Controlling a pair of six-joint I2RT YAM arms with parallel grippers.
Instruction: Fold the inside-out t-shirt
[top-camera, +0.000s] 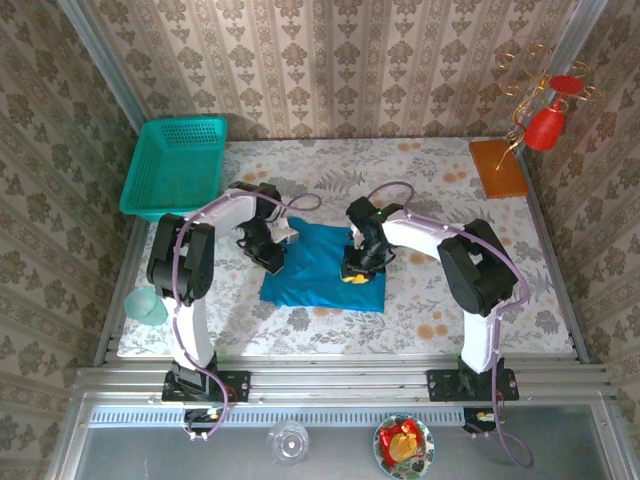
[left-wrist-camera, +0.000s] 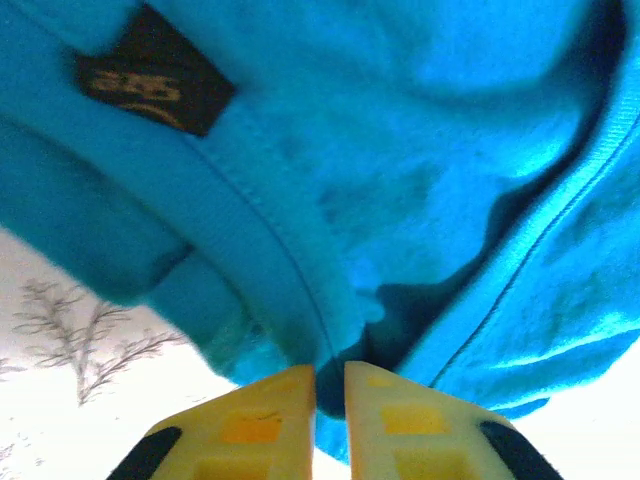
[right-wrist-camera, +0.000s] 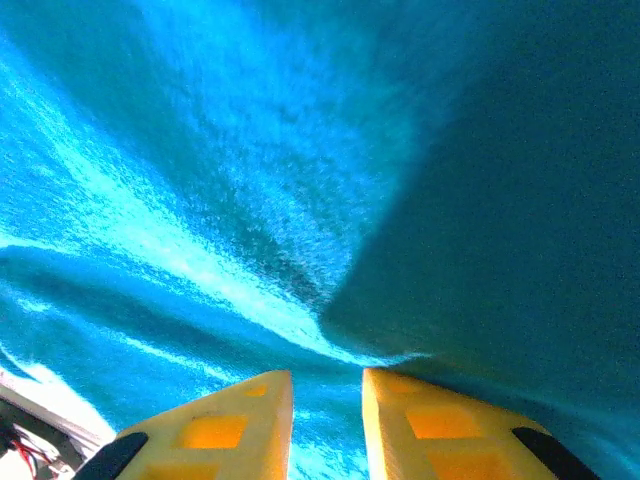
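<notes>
The inside-out t-shirt lies as a teal-blue, roughly rectangular bundle in the middle of the flowered table. My left gripper is at its left edge. In the left wrist view its yellow fingers are nearly together, at a seamed hem of the t-shirt near a dark neck label. My right gripper is down on the shirt's right part. In the right wrist view the right gripper is part open over a raised ridge of the t-shirt.
A teal-green mesh basket stands at the back left. An orange-brown board with a red ornament stand is at the back right. A pale green cup sits at the table's left edge.
</notes>
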